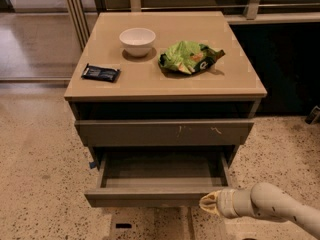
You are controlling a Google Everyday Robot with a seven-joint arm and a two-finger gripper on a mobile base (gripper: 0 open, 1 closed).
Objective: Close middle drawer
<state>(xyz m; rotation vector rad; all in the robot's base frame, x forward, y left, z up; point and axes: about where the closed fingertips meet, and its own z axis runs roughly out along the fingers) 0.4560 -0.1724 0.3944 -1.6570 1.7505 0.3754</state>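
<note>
The end effector (212,203) is low at the near right of the scene, on a pale arm (280,209) that comes in from the right edge. Its tip is at the right end of the front of the middle drawer (150,196). It is clenched, but I cannot tell if it touches the front.

The middle drawer is pulled out toward the near side, and its dark inside is in view. Above it, the upper drawer front (165,132) with pale scratch marks is pushed in.

On the table (240,84) stand a white bowl (137,40) at the far left, a green snack bag (189,56) right of it, and a dark packet (101,73) near the left edge.
</note>
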